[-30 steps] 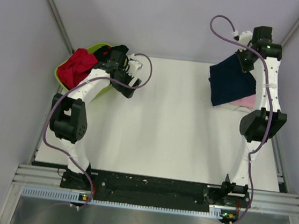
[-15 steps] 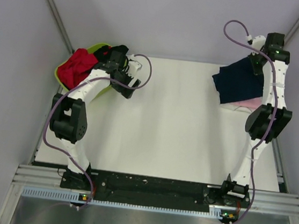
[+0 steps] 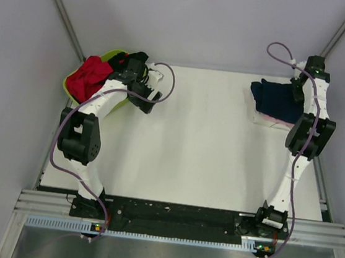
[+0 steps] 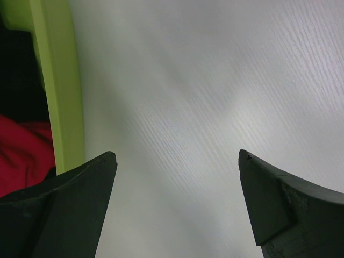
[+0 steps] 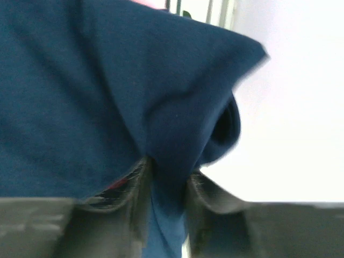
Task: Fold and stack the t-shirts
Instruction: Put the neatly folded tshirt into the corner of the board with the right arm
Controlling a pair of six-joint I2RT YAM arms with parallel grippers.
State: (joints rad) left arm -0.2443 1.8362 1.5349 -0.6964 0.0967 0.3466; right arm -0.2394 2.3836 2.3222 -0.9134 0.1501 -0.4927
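Note:
A dark navy t-shirt (image 3: 277, 98) lies at the table's far right, over a light pink t-shirt (image 3: 274, 121) whose edge shows below it. My right gripper (image 3: 299, 88) is opening around a bunched fold of the navy shirt (image 5: 107, 97) at its far right edge. A red t-shirt (image 3: 88, 76) and a black one (image 3: 136, 57) sit in the lime green basin (image 3: 109, 56) at the far left. My left gripper (image 3: 153, 93) is open and empty above bare table beside the basin rim (image 4: 59, 86); red cloth (image 4: 24, 156) shows in the left wrist view.
Grey walls close in the table on the left, right and back. The right arm stands tall along the table's right edge. A black rail runs along the near edge (image 3: 175, 216).
My right gripper has carried the navy shirt's edge to the right and down toward the table; the shirt now lies lower and flatter over the pink one. The left arm has not moved.

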